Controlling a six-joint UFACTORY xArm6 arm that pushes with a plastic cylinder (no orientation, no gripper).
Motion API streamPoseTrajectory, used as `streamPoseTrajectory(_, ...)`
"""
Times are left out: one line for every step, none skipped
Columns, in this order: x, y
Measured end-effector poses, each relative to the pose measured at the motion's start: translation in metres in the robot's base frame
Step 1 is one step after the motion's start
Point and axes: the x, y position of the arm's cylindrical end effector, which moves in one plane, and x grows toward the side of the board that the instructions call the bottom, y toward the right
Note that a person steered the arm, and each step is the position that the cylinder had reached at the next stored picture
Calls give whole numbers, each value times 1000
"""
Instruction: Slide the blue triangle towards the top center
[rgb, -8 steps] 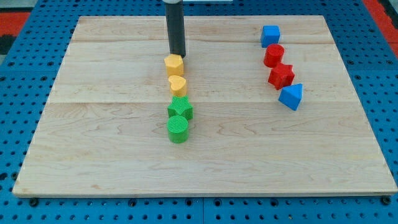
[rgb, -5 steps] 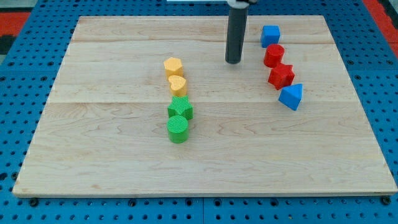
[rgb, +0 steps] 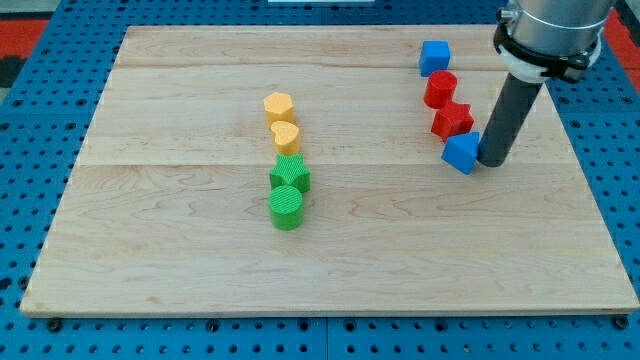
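Observation:
The blue triangle (rgb: 460, 152) lies on the wooden board (rgb: 180, 230) at the view's right, just below the red star (rgb: 452, 121). My tip (rgb: 491, 161) rests on the board against the triangle's right side, and the rod partly hides that side. The triangle stands at the lower end of a column of blocks on the right.
Above the red star are a red cylinder (rgb: 440, 90) and a blue cube (rgb: 434, 57). Near the centre stands a column: yellow hexagon (rgb: 279, 105), yellow heart (rgb: 286, 136), green star (rgb: 290, 175), green cylinder (rgb: 286, 208).
My tip has swept from above the yellow hexagon across the top of the board to the right side of the blue triangle. The triangle has shifted slightly to the left.

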Motion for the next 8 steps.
streamPoseTrajectory(-15, -51)
streamPoseTrajectory(-18, -97)
streamPoseTrajectory(2, -107)
streamPoseTrajectory(-30, -126)
streamPoseTrajectory(-65, -131)
streamPoseTrajectory(-87, -129)
streamPoseTrajectory(-119, -129)
streamPoseTrajectory(-143, -124)
